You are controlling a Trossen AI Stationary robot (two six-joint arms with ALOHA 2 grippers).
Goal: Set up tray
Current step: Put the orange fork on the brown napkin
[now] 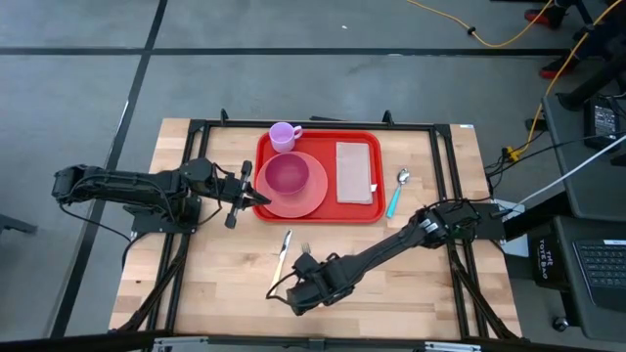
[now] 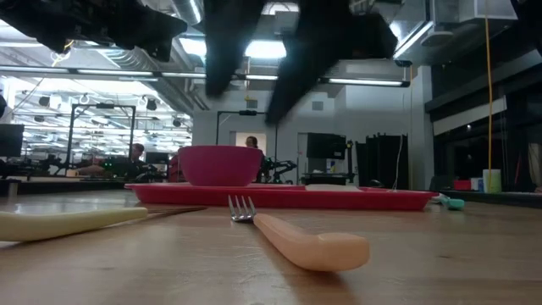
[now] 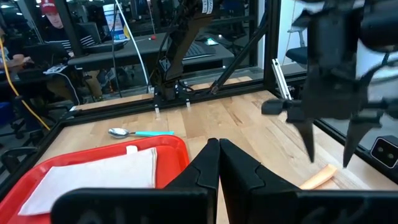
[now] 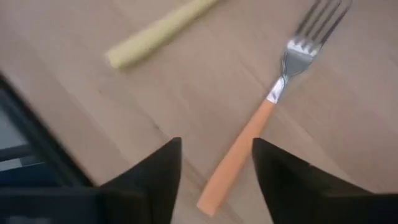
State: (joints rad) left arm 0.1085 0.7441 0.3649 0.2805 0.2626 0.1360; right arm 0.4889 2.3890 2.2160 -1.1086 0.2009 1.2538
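Observation:
The red tray (image 1: 333, 214) (image 3: 176, 149) lies at the table's far middle. It carries a pink plate (image 1: 315, 200) with a pink bowl (image 1: 286, 176) (image 2: 218, 165), a purple cup (image 1: 285, 136) and a pale napkin (image 1: 354, 172). My left gripper (image 1: 258, 197) (image 3: 216, 146) is shut high above the tray's left rim. An orange-handled fork (image 1: 305, 248) (image 4: 249, 140) lies flat on the wood, near of the tray. My right gripper (image 1: 301, 279) (image 4: 216, 146) hangs open above it, one finger on either side of the handle's free end, touching nothing. My left gripper reaches level from the table's left, its shut fingertips (image 3: 211, 155) well above the tray's left rim (image 1: 260, 181). They touch neither the tray nor the plate.
A yellow-handled knife (image 1: 284, 249) (image 4: 158, 31) lies just left of the fork. A teal-handled spoon (image 1: 397, 194) (image 3: 140, 132) lies right of the tray. Black frame rails (image 1: 440, 176) run along the table's sides. Bare wood spreads across the near half. People sit beyond the table.

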